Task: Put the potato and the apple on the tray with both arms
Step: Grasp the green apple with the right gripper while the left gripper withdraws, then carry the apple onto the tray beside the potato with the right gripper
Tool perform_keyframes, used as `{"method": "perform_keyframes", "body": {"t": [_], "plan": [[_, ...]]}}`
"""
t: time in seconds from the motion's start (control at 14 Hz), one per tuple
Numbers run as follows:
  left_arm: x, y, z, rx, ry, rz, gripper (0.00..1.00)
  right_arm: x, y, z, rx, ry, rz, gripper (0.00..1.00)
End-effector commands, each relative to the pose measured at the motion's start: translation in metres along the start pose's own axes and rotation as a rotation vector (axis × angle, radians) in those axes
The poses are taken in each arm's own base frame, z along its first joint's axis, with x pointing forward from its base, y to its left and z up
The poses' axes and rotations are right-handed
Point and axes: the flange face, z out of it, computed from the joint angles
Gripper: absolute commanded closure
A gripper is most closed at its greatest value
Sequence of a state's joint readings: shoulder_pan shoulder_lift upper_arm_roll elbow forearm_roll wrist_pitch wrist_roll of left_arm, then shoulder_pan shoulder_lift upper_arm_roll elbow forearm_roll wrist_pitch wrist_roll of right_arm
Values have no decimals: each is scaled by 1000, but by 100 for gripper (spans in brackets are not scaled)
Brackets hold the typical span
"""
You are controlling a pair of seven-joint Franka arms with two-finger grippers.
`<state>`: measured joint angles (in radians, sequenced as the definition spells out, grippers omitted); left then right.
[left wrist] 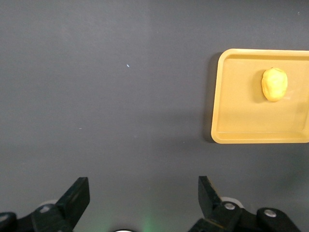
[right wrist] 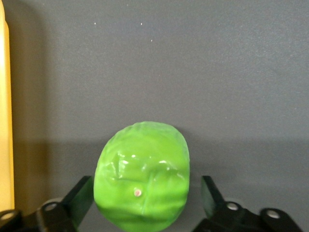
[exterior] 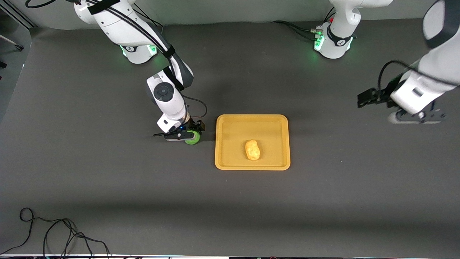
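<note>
We find the right gripper (exterior: 187, 136) low at the table, down around the apple (exterior: 192, 137). In the right wrist view the apple (right wrist: 142, 176) sits between the two fingers (right wrist: 77, 195), which stand a little clear of its sides, so we judge the gripper parted and not yet clenched on the fruit. The apple lies on the dark table (exterior: 107, 180), directly below this hand and just beside the tray (exterior: 230, 163), off its rim on the side toward the right arm's end. The tray's edge (right wrist: 5, 121) shows at the margin of the right wrist view, close to the apple.

The relation that governs the coming move, in our judgement: the tray lies sideways from the right gripper, toward the left arm's end of the table, a short carry once the fingers close. The apple is round, so no long axis constrains the grasp.

The potato (exterior: 252, 149) already rests inside the tray, its long axis running toward the front camera, roughly in the middle. We judge that the apple should come down on the bare tray floor between the potato and the rim nearest the right gripper.

The left gripper (exterior: 370, 98) moves high over bare table well apart from the tray, toward the left arm's end, fingers (left wrist: 75, 195) spread and empty.
</note>
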<state>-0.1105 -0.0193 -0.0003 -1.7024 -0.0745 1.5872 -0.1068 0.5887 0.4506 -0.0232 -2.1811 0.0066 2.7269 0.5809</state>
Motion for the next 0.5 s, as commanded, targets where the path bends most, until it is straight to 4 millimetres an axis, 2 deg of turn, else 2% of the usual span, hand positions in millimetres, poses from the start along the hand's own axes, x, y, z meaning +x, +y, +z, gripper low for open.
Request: {"method": "perform_keyframes", "body": {"t": [0.0,0.07,0.14,0.29,0.43], "plan": [[-25,-38,-32,9,13,54,0,11,-1,-5,11,22,21,51],[-32,-41,-36,14,14,64,0,20,-3,-15,17,36,23,59],[-35,-45,-39,38,21,60,0,29,-1,-26,5,30,31,60],[-47,-52,-47,100,57,54,0,62,-6,-78,-32,-6,42,60],[-52,-52,-59,138,140,66,0,87,-24,-128,-63,-55,46,60]]}}
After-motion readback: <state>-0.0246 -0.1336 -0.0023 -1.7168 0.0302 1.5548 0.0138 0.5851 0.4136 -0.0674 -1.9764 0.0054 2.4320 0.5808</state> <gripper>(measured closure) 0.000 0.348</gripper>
